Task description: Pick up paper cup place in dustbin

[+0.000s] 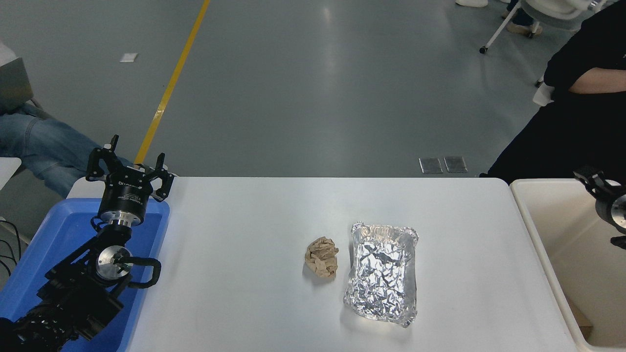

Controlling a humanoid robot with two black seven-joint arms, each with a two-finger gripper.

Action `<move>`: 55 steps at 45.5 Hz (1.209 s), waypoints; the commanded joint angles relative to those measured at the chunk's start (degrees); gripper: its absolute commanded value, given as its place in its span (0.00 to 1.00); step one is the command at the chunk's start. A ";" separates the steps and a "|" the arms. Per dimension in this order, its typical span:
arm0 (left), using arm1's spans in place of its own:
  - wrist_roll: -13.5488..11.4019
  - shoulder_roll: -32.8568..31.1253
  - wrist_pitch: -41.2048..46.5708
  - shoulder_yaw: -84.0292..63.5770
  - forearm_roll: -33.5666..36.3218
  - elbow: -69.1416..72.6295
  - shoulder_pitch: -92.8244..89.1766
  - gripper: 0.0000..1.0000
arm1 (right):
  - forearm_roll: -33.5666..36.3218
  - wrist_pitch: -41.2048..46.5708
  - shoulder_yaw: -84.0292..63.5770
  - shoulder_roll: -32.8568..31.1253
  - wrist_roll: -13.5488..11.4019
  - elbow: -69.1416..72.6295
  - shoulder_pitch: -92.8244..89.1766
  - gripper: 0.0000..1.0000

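Right gripper (594,182) entering at right edge, hanging over dustbin (533,225); jaws mostly cropped, cannot tell open or closed, nothing seen in them. Left gripper (129,168) sitting parked over blue tray (54,230), jaws spread, holding nothing. Paper cup not showing anywhere on table (244,274); possibly lying inside bin below rim, so looks cannot be described. Risk: arm reaching for wrong thing, brown paper ball (322,257) or foil tray (382,274), cup being unseen; arm clipping bin rim.
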 commanded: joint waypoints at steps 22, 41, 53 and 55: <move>0.00 0.00 0.00 0.00 -0.01 0.08 0.06 0.99 | -6.82 19.44 -14.85 8.40 -0.64 40.92 39.76 1.00; 0.00 0.00 0.00 0.00 -0.01 0.00 0.06 0.99 | -6.38 24.45 -19.24 4.62 -2.49 65.02 61.12 1.00; 0.00 0.00 0.00 0.00 -0.01 0.00 0.06 0.99 | -6.47 27.27 -19.42 4.45 -2.49 65.64 62.18 1.00; 0.00 0.00 0.00 0.00 -0.01 0.00 0.06 0.99 | -6.47 27.27 -19.51 4.36 -2.49 65.46 62.18 1.00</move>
